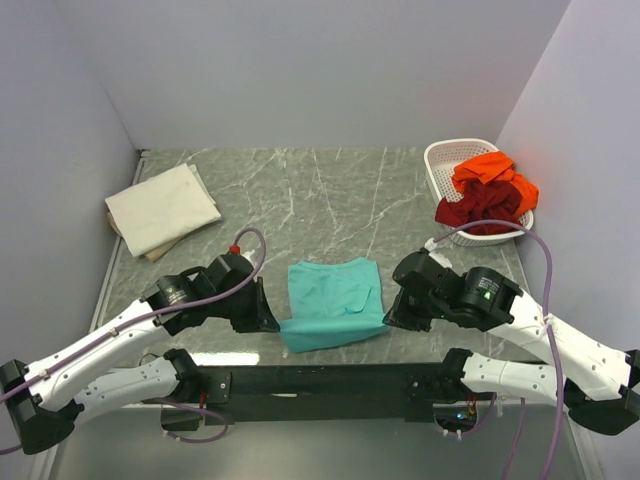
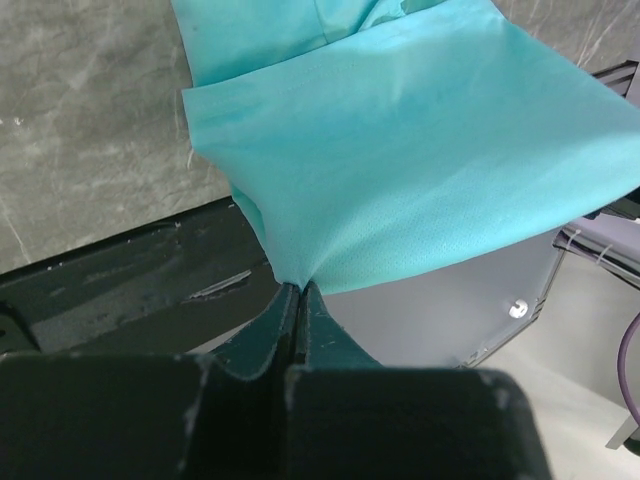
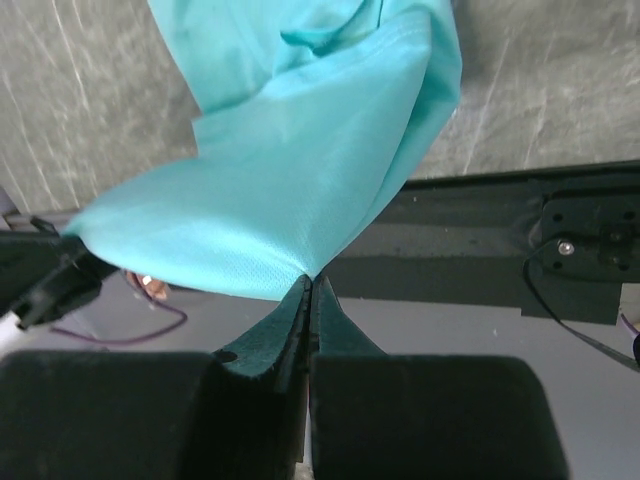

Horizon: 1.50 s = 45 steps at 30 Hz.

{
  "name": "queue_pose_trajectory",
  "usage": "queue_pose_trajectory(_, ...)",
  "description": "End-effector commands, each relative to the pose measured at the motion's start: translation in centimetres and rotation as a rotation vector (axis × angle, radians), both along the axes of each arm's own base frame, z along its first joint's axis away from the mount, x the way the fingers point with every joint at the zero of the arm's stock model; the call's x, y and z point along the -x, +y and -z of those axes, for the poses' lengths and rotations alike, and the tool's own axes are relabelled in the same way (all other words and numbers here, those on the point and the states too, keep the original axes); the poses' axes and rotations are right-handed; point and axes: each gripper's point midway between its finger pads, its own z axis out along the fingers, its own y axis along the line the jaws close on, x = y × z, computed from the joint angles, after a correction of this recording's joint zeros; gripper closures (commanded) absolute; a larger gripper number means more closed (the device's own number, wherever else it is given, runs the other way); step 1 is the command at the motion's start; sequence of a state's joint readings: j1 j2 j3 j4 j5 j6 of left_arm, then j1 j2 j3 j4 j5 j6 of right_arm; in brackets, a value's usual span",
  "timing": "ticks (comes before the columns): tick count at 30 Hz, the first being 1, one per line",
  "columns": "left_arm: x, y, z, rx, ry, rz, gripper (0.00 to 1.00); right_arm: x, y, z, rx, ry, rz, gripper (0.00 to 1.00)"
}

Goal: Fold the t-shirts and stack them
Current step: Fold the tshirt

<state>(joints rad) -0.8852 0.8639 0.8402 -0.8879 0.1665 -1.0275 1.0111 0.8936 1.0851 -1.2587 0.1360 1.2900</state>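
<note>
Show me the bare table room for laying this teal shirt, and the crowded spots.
Bare table spans the middle, between the cream shirt far left and the basket far right. Crowded: the near edge, where left gripper and right gripper pinch the teal shirt.

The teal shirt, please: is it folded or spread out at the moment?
Partly folded: the teal shirt lies as a compact rectangle, no sleeves sticking out, its near corners pinched in the left claw and right claw.

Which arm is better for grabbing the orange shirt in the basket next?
Probably the right. The right gripper is nearer the basket and its orange shirt; the left gripper is farther off. Both pinch the teal shirt now.
</note>
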Motion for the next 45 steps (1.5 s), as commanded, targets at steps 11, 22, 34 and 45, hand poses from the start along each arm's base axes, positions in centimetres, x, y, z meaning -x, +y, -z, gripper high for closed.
queue_pose_trajectory(11,-3.3,-0.9,-1.3,0.031,-0.098,0.018,1.00,-4.8,-1.4,-2.0,0.050,-0.118,0.045,1.00)
queue_pose_trajectory(22,-6.3,0.0,-0.8,0.058,-0.107,0.002,1.00,-8.2,-1.2,-2.5,0.090,-0.150,0.044,1.00)
queue_pose_trajectory(34,-10.4,0.1,1.8,0.052,-0.078,0.016,1.00,-13.3,-1.4,-0.8,0.144,-0.150,0.026,1.00)
queue_pose_trajectory(45,-15.7,0.0,4.5,0.031,-0.050,0.017,1.00,-19.1,-1.4,1.6,0.216,-0.145,-0.003,1.00)
